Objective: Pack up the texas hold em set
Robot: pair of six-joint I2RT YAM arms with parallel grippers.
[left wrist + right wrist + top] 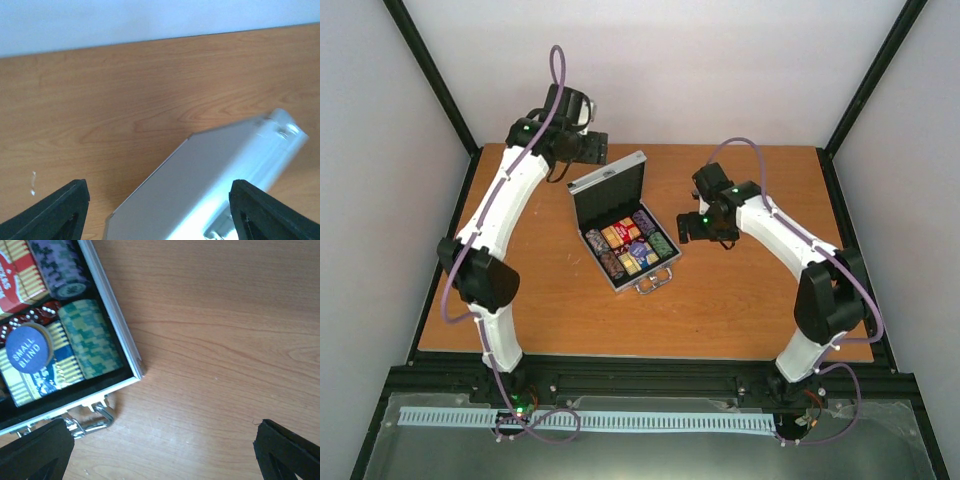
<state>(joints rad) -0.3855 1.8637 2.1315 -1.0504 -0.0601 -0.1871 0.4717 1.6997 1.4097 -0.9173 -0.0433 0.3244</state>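
Observation:
The silver case lies open at mid-table, its lid standing up at the back and its handle toward me. Inside are chip stacks, a red card box, red dice and a blue "small blind" disc. My left gripper hovers open behind the lid; the lid's silver back fills the space between its fingers without touching them. My right gripper stands open just right of the case, over bare table, holding nothing.
The case's metal handle lies flat on the wood near my right gripper's left finger. The wooden table is bounded by black frame posts and white walls at the back and sides.

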